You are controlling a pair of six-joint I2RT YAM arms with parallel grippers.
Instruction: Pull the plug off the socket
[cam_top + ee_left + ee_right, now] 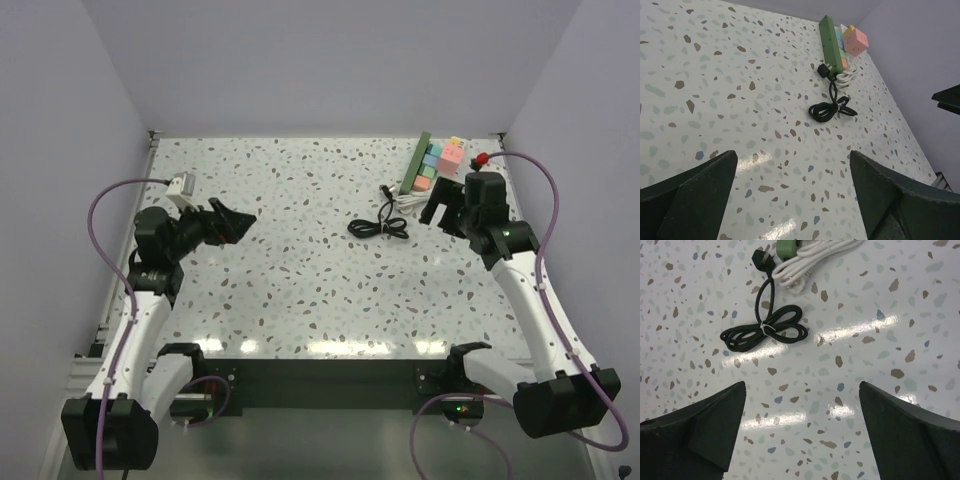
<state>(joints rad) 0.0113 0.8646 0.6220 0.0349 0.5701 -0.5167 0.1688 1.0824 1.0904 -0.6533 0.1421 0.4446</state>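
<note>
The socket, a long dark-green power strip (418,160), lies at the far right of the table; it also shows in the left wrist view (829,42), and its near end shows in the right wrist view (787,246). A black plug (388,190) (824,70) (761,257) sits against its near end. The plug's black cord lies in a tied bundle (380,226) (830,109) (765,332). My right gripper (443,205) (802,390) is open and empty, above the table to the right of the bundle. My left gripper (232,222) (792,160) is open and empty, far to the left.
A coiled white cable (410,203) (846,75) (805,260) lies beside the strip's near end. Pastel cubes (450,155) (856,40) stand against the strip's right side, near the back right corner. Walls close in the table on three sides.
</note>
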